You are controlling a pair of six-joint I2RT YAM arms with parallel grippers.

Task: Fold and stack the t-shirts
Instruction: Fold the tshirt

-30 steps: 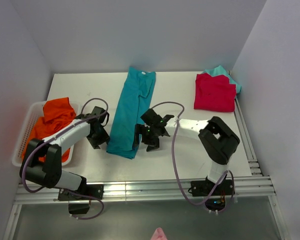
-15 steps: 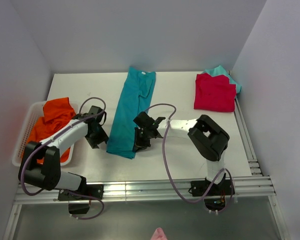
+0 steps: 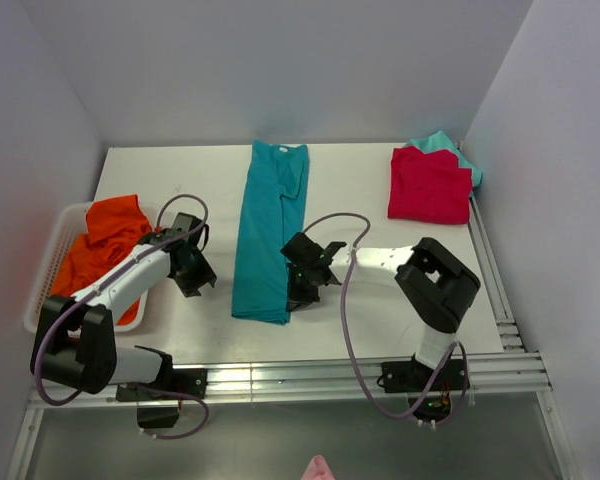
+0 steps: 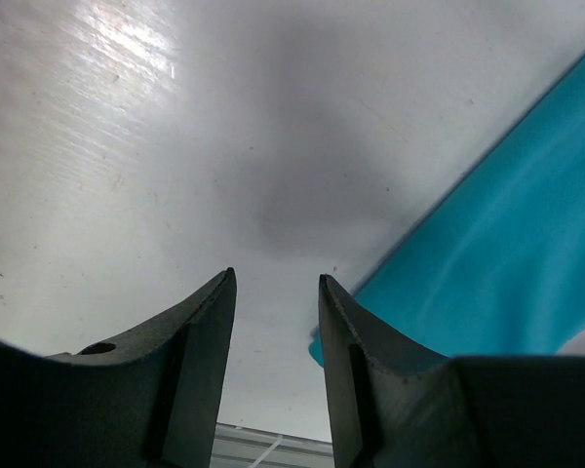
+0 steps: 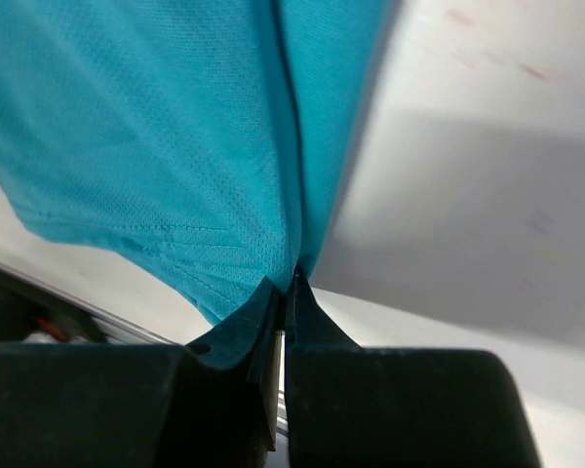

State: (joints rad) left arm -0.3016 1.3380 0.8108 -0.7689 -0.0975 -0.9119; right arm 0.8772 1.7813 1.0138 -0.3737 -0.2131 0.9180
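- The right gripper [image 5: 288,281] was clenched on the teal tee [image 3: 270,225], pinching a thin fold of its right edge near the hem.
- The left gripper [image 4: 273,283] hung released and empty over bare desk [image 3: 180,180], with the tee's edge at its 3 o'clock.
- The tee lay mid-desk as a long strip running from 12 to 6. Soft, light and limp, it would likely sag unless taken at both hem corners.
- A red tee [image 3: 428,188] sat at 2 o'clock and an orange tee [image 3: 105,240] at 9.
- No writing was readable.

Plain colours: teal-blue tee [image 3: 268,230], red tee [image 3: 428,188], orange tee [image 3: 108,232], light-teal tee [image 3: 440,142]
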